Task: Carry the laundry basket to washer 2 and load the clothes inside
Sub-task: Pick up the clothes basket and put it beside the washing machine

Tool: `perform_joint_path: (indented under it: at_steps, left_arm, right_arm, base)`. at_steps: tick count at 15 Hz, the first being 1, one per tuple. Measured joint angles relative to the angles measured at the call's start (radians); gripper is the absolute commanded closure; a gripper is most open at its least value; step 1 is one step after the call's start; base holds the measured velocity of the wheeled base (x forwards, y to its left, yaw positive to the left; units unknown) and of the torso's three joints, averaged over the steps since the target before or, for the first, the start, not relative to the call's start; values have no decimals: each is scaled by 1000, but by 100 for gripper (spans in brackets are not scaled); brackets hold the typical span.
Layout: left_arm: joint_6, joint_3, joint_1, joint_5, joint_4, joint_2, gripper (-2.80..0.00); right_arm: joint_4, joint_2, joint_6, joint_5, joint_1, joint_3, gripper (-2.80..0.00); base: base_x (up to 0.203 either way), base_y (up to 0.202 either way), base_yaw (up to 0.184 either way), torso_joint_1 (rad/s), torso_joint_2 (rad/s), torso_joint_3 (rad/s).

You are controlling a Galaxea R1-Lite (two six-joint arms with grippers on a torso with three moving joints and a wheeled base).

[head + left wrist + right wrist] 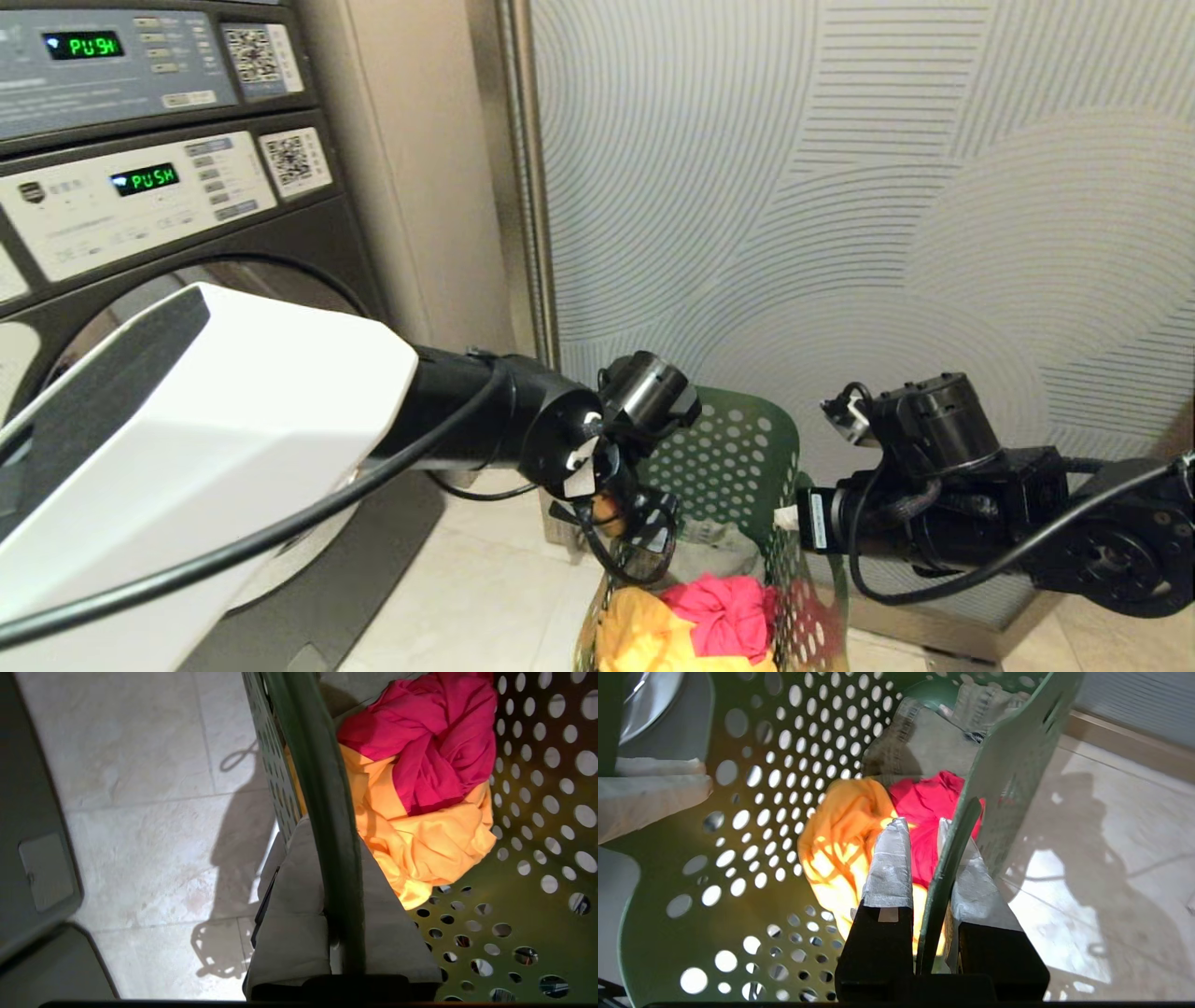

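Pale floor tiles (140,812) run beside a dark grey washer (308,523). Left end effector (336,933) and right end effector (931,868) each pinch the dark green perforated plastic basket's (738,457) rim; yellow, pink-red, grey clothes (920,807) inside. Carrying step, probably; next, washer 2.

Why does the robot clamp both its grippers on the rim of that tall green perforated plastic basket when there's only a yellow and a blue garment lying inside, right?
Not quite: the garment beside the yellow cloth is pink-red, not blue, as both wrist views show. Otherwise yes: the left gripper and the right gripper each clamp the rim of the tall green perforated plastic basket.
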Motion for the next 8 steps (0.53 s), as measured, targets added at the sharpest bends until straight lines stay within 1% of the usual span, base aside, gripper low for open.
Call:
perform_joint_path:
  at_steps: [8]
  left_arm:
    - [0, 1, 1, -1, 0, 1, 0]
  right_arm:
    - [1, 0, 2, 0, 0, -3, 0]
  base:
    - [2, -7, 175, 3, 3, 1]
